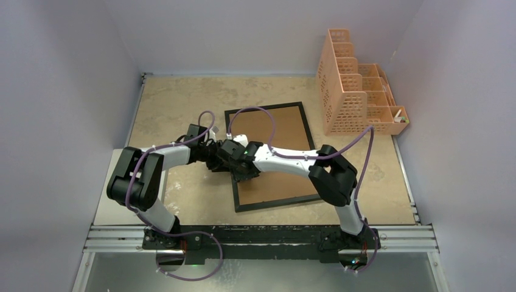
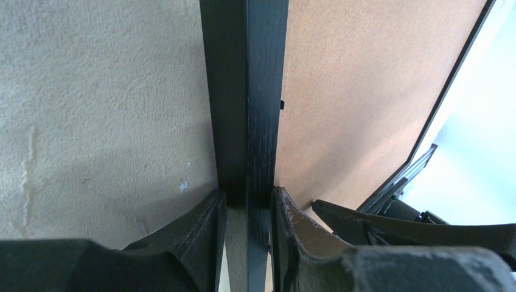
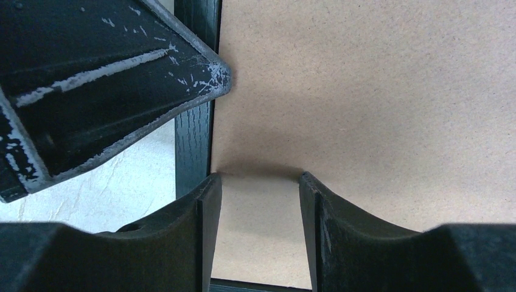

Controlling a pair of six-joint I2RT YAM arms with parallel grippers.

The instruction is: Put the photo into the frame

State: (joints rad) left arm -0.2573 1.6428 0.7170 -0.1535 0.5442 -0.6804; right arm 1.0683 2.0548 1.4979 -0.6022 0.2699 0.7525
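The frame point(image 1: 264, 107) lies back up in the middle of the table, its brown backing board point(image 1: 277, 131) showing. The photo is hidden. My left gripper point(image 1: 214, 157) is shut on the frame's left black rail point(image 2: 255, 91), one finger on each side of it point(image 2: 248, 207). My right gripper point(image 1: 244, 171) stands open just inside that rail, with both fingertips down on the board point(image 3: 365, 91) and nothing between them point(image 3: 260, 182). In the right wrist view a left finger point(image 3: 122, 79) reaches over the rail point(image 3: 193, 149).
A peach mesh organizer point(image 1: 356, 91) stands at the back right, a little beyond the frame's far right corner. Grey walls close in the table on the left, back and right. The two arms meet close together over the frame's left side.
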